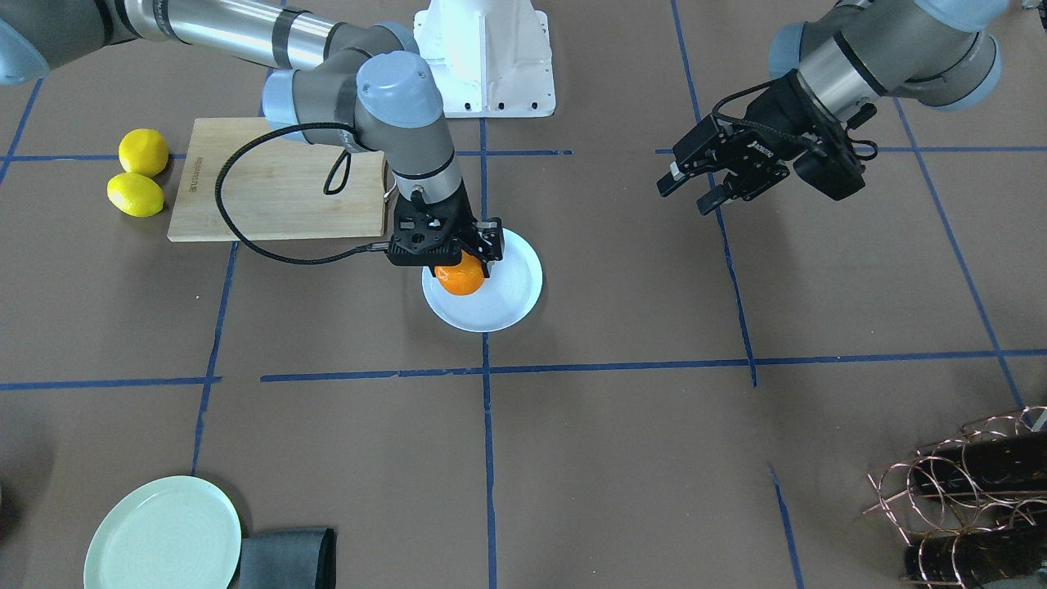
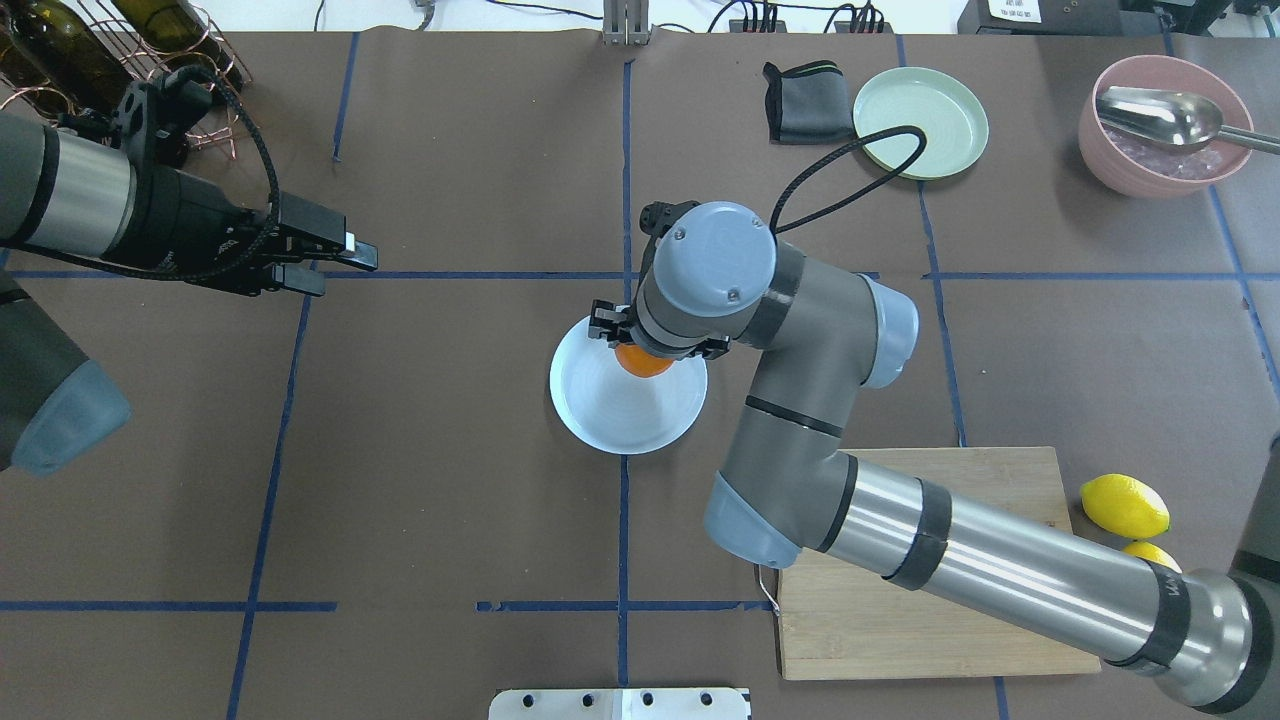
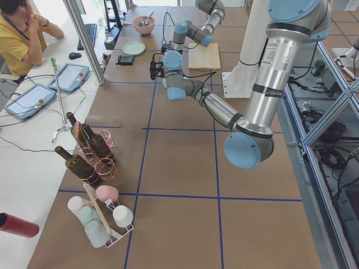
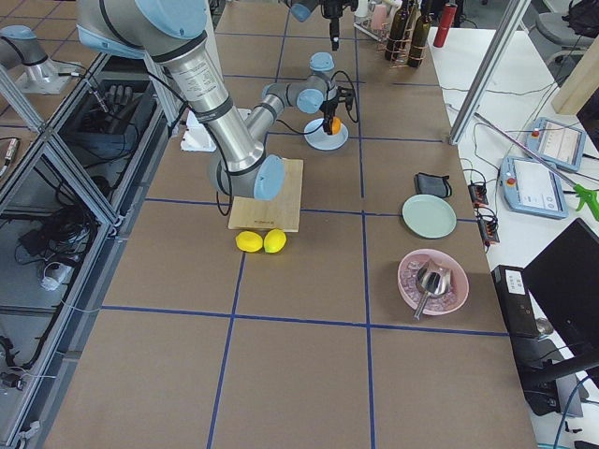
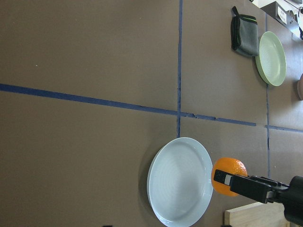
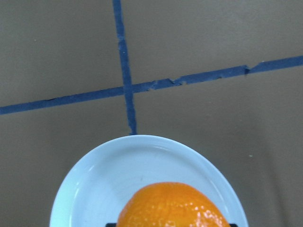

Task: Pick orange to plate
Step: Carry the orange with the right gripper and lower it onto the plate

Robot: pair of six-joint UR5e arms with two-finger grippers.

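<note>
The orange (image 1: 458, 278) sits between the fingers of my right gripper (image 1: 458, 266), which is shut on it. It hangs over the white plate (image 1: 507, 303) near the table's middle. I cannot tell whether the fruit touches the plate. In the right wrist view the orange (image 6: 173, 205) fills the bottom edge with the plate (image 6: 94, 179) under it. The left wrist view shows the orange (image 5: 228, 175) beside the plate (image 5: 175, 184). My left gripper (image 1: 685, 192) hovers open and holds nothing, well off to the plate's side.
Two lemons (image 1: 139, 172) lie beside a wooden cutting board (image 1: 278, 180). A pale green plate (image 1: 164, 536) and a grey cloth (image 1: 286, 556) sit at the operators' edge. A copper bottle rack (image 1: 965, 491) stands at one corner, a pink bowl (image 2: 1165, 125) with a spoon at another.
</note>
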